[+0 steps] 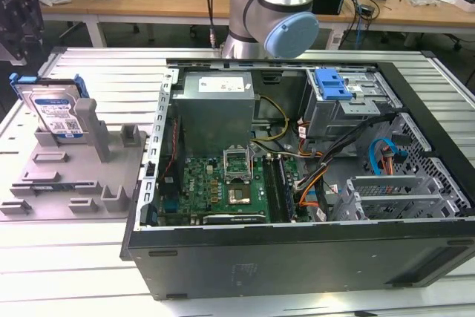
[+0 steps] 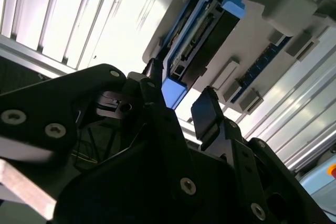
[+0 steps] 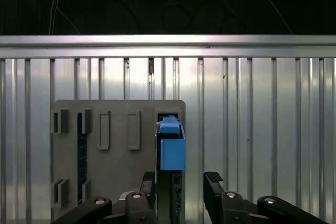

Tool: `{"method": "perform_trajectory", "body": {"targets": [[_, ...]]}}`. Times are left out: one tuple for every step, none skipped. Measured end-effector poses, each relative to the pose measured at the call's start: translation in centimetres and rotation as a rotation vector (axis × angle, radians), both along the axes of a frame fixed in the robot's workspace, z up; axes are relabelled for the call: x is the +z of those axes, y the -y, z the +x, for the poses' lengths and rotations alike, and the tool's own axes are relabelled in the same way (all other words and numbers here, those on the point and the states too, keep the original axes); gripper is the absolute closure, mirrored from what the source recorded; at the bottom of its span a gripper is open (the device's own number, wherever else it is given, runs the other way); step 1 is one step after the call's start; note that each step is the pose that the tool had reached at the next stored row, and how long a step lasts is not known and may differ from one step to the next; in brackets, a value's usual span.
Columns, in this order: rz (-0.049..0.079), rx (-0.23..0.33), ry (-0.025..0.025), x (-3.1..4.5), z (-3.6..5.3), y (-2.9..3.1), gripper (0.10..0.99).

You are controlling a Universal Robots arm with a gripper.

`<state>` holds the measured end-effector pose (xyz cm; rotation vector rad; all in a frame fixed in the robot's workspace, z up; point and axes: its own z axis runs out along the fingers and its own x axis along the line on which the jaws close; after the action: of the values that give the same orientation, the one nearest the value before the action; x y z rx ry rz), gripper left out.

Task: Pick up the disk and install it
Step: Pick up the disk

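The disk (image 1: 54, 111) stands on edge in a grey holder (image 1: 82, 176) on the ribbed table (image 1: 104, 64), at the exterior view's left and well apart from the open computer case (image 1: 297, 176). Its labelled face is turned toward that camera and tilted slightly back. In the first wrist view the disk (image 3: 171, 148) shows edge-on as a narrow blue-capped strip, its long axis running into the gap of the hand (image 3: 181, 182). The hand (image 2: 178, 90) is released and grasps nothing, its fingers (image 2: 207, 111) apart with the disk's blue end (image 2: 173, 92) beyond them.
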<state>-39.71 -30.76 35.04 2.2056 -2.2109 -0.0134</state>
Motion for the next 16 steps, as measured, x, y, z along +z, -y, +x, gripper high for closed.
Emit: {"method": "perform_trajectory", "body": {"targets": [[0.0,0.0,0.0001,-0.06,-0.09,0.02,0.588],[0.0,0.0,0.0001,-0.11,-0.18,0.04,0.588],[0.0,0.0,0.0001,-0.18,-0.28,0.06,0.588],[0.0,0.0,0.0002,-0.24,-0.34,0.08,0.588],[0.0,0.0,0.0002,-0.3,-0.41,0.1,0.588],[0.0,0.0,0.0002,-0.35,-0.47,0.12,0.588],[0.0,0.0,0.0002,-0.43,-0.54,0.16,0.588],[0.0,0.0,0.0002,-0.49,-0.59,0.18,0.588],[0.0,0.0,0.0002,-0.57,-0.64,0.23,0.588],[0.0,0.0,0.0001,-0.64,-0.68,0.28,0.588],[0.0,0.0,0.0001,-0.76,-0.74,0.36,0.588],[0.0,0.0,0.0001,-0.86,-0.8,0.45,0.588],[0.0,0.0,0.0,-0.94,-0.83,0.55,0.588],[0.0,0.0,0.0002,-1.0,-0.84,0.61,0.588],[0.0,0.0,0.0002,-1.07,-0.86,0.65,0.588],[0.0,0.0,0.0001,-1.2,-0.9,0.69,0.588]]}}
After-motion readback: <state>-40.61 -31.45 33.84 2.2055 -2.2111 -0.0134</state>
